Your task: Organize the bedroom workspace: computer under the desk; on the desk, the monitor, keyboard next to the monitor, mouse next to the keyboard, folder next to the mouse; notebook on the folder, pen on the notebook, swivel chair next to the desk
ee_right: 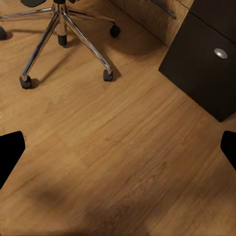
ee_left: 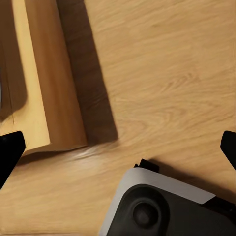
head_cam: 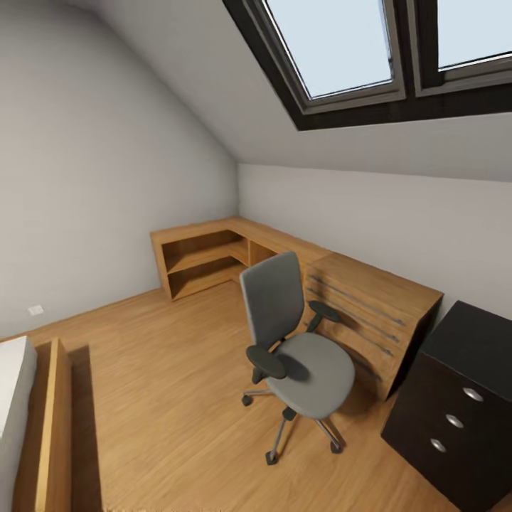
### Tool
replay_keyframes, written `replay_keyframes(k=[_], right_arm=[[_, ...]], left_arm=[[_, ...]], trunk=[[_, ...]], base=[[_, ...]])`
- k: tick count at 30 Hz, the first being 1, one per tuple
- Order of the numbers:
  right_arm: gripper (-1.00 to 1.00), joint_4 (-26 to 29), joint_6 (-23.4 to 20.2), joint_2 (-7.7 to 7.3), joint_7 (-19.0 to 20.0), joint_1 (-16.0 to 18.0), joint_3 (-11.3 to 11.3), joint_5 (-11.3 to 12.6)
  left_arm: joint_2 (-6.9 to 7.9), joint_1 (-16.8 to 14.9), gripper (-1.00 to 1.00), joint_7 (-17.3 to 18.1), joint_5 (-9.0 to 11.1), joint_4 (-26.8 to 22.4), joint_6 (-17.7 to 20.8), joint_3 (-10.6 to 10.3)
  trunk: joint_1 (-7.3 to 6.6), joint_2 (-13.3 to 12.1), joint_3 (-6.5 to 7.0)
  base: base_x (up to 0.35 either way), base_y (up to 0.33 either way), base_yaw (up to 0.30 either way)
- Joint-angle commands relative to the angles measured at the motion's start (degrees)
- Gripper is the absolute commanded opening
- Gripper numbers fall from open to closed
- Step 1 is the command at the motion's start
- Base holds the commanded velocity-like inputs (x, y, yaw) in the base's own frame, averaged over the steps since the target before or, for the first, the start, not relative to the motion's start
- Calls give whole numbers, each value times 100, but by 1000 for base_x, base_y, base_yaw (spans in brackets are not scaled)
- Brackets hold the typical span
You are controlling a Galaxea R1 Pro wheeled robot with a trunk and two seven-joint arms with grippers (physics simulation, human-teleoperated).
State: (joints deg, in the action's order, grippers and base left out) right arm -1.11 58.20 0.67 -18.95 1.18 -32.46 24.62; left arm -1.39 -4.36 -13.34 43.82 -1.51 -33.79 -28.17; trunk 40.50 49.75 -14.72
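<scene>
1. The robot stands in the attic bedroom, facing the swivel chair [head_cam: 299,355], which sits just beside the wooden desk [head_cam: 370,299] in the head view. Its seat appears bare: no folder can be seen on it from here.
2. The desk top also looks bare. No monitor, keyboard, mouse, notebook or pen can be made out on it, and no computer is seen beneath it. Judged from these pictures, almost all of the placing work seems left to do, and the items must first be found elsewhere in the room.
3. The one part that may already count is the chair's position near the desk, though it stands turned partly away from it.
4. The head view gives the overall layout: the corner desk with open shelves [head_cam: 203,263], a dark drawer cabinet [head_cam: 455,405] to the right, and a skylight [head_cam: 334,43] above.
5. The right wrist view adds the chair's chrome base and castors [ee_right: 64,34] on the wooden floor [ee_right: 123,147], close to the cabinet's front.
6. The left wrist view looks down at a wooden bed frame [ee_left: 49,83] and part of the robot's own base [ee_left: 162,206].
7. Both pincers stand spread, each with dark fingertips at opposite edges of its wrist view and nothing between them.
</scene>
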Motion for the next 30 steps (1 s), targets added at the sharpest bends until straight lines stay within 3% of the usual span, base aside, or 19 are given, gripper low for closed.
replay_keyframes(k=[1,14,17,20,24,28,30], right_arm=[[100,-12,13,3,-30,5,-50,23],[100,153,27,10,-51,8,-47,20],[100,648,46,-98,-64,25,-42,18],[100,1161,26,-254,-66,80,-41,17],[100,1493,-33,-316,-81,603,-34,41],[100,1541,-483,-341,-77,1220,-18,78],[100,1502,-694,-349,-66,1309,-12,89]], left_arm=[[-1,-4,100,-54,-5,-1,-5,-48],[-11,-4,100,-53,-13,-42,-26,-55],[31,-4,100,-79,-8,-529,-19,-46],[167,-4,100,-101,6,-1109,16,-36],[381,-22,100,-127,26,-1728,49,-14],[426,-72,100,-120,44,-1996,97,9],[426,-77,100,-97,48,-1961,151,11]], trunk=[[1,6,-10],[1,6,-29],[1,6,-29],[1,6,-29],[1,6,-30],[1,6,-30],[1,6,-30]], base=[[0,0,263],[0,0,272],[0,0,279],[0,0,280],[0,0,280],[0,0,274],[0,0,259]])
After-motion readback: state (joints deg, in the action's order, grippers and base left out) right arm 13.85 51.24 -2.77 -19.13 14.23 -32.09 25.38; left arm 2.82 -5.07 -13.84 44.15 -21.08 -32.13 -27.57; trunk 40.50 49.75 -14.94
